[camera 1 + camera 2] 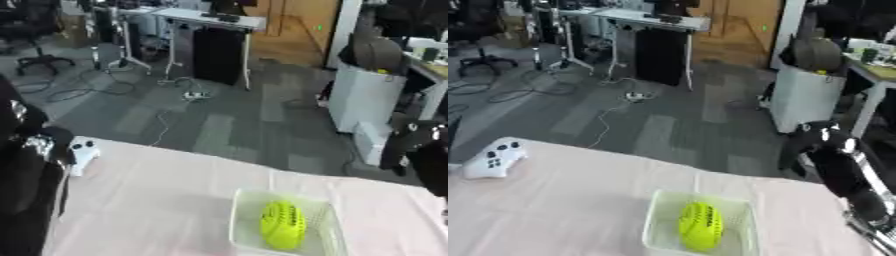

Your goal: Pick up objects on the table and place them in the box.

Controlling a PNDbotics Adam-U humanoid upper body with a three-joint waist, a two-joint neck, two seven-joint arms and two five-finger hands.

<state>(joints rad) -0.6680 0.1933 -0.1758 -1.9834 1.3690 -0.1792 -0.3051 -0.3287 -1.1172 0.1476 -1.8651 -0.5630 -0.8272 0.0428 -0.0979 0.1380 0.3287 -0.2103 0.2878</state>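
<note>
A clear plastic box (655,227) stands on the pale pink table near the front, and a yellow-green ball (700,226) lies inside it. A white game controller (496,159) lies at the table's far left edge. My left arm fills the left side of the left eye view, and its hand (54,140) is high above the table, partly hiding the controller. My right hand (800,146) hangs above the table's far right edge, up and to the right of the box. Its fingers droop, relaxed, and hold nothing.
The pink table (157,200) spreads between the controller and the box. Beyond its far edge lie grey floor, cables, a desk (206,20) and a white cabinet (367,97).
</note>
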